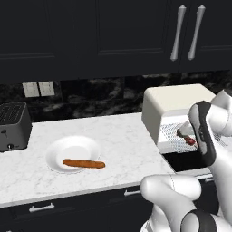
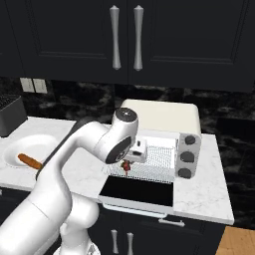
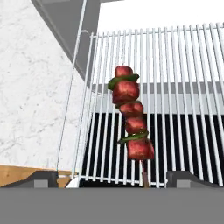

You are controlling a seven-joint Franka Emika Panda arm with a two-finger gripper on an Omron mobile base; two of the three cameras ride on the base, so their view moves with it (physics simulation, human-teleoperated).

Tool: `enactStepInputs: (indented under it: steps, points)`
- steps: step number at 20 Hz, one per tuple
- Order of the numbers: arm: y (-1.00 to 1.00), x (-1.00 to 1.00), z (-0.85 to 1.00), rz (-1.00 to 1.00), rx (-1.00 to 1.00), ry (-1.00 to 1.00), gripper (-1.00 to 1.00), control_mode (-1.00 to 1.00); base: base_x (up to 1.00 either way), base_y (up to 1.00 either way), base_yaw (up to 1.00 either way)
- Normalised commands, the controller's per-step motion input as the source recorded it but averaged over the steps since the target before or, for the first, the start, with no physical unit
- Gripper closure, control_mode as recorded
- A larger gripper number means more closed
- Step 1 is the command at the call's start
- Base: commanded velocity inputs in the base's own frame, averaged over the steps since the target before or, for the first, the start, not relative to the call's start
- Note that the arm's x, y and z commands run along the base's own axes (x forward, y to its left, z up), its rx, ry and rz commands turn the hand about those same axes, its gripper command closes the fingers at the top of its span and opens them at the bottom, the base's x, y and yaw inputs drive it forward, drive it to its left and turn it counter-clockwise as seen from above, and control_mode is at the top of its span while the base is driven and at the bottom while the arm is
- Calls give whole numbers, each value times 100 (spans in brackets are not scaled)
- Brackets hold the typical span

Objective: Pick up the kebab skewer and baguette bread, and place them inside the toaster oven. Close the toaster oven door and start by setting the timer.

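The kebab skewer [image 3: 130, 123], red meat chunks with green bits on a thin stick, lies on the wire rack [image 3: 183, 78] of the toaster oven [image 2: 159, 115] near the rack's front left. My gripper [image 3: 116, 179] hovers just above it, open, its fingertips [image 3: 43, 177] wide on either side and not touching it. From the base, the gripper [image 2: 131, 158] sits at the oven mouth with the skewer [image 2: 127, 166] below it. The toaster oven door [image 2: 137, 191] hangs open and flat. The baguette bread [image 1: 84, 163] lies on the white plate [image 1: 72, 146], far left of the gripper.
A black slot toaster [image 1: 13, 124] stands at the counter's left end. The oven's round knobs [image 2: 188, 141] are on its right face. Dark cabinets with pale handles [image 1: 179, 34] hang above. My own arm [image 2: 74, 149] crosses between the plate and the oven.
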Motion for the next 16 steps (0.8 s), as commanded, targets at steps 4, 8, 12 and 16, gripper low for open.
enactStepInputs:
  steps: [4, 8, 12, 16]
  points:
    - [76, -76, 34, 0, 0, -1, -100, -100, 0, 0, 0]
    - [100, -9, 37, 2, 0, 0, -100, -100, 0, 0, 0]
    - [100, 6, 13, 13, -1, 0, -100, -100, 0, 0, 0]
    - [100, 24, 0, 27, -8, 0, -100, -100, 0, 0, 0]
